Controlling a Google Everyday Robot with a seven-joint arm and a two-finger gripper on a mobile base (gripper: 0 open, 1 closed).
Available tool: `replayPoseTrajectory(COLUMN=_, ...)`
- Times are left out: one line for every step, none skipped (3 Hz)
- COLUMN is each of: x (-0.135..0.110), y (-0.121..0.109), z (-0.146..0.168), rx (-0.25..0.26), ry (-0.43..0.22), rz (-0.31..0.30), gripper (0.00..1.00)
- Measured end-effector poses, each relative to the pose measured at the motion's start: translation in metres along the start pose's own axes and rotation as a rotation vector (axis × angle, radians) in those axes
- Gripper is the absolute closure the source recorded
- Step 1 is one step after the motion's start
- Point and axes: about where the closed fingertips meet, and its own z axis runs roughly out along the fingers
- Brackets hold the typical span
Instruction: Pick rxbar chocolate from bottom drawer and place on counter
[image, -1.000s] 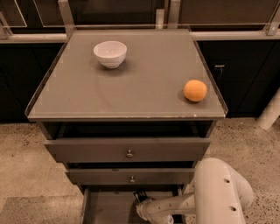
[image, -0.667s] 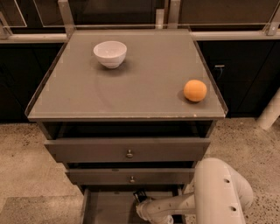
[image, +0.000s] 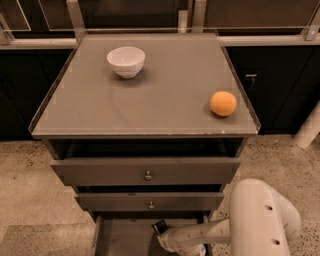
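The bottom drawer (image: 125, 240) is pulled open at the foot of the cabinet, and its flat grey floor shows. My white arm reaches into it from the lower right. The gripper (image: 164, 235) is low inside the drawer, near its middle. At the gripper's tip is a small black piece with a pale edge (image: 159, 227), which looks like the rxbar chocolate; I cannot tell whether it is held. The counter (image: 165, 95) is the glossy grey top above.
A white bowl (image: 126, 61) stands at the counter's back left and an orange (image: 223, 103) at its right edge. Two wider drawers with knobs (image: 148, 176) are partly open above the bottom one. The arm's bulky white joint (image: 262, 220) fills the lower right.
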Motion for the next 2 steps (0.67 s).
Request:
replayPoseTrajectory(x=0.006, y=-0.025, z=-0.052, rx=-0.052, ry=0.035, rz=0.042, gripper=1.0)
replayPoseTrajectory(x=0.011, y=-0.056, z=-0.106, rx=-0.036, ry=0.052, rz=0.102, gripper=1.0)
